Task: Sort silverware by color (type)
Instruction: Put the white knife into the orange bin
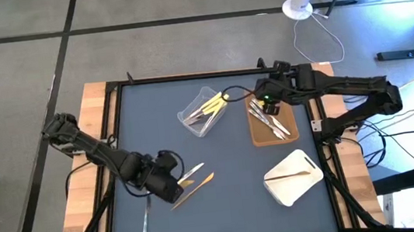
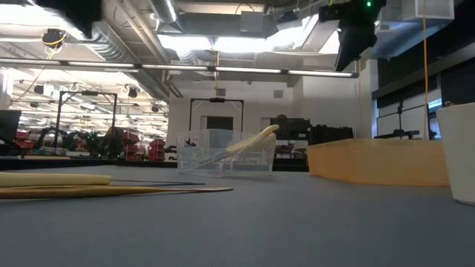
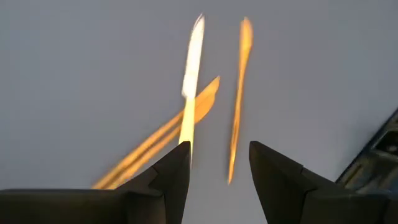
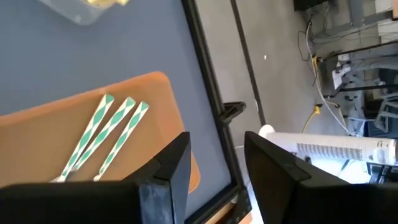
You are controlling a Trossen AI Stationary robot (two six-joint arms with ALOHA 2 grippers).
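Note:
My left gripper is open, well above the near-left part of the table. Just ahead of it lie a pale yellow utensil and three orange-brown ones, flat on the mat. My right gripper is open and hovers above the brown tray, where three silver utensils lie. Pale yellow utensils lean in the clear tub. One utensil lies in the white tray. A silver one lies near the table's near edge.
The tub stands in the table's middle far part, the brown tray to its right, and the white tray nearer on the right. A black frame rims the mat. A fan base stands on the floor beyond.

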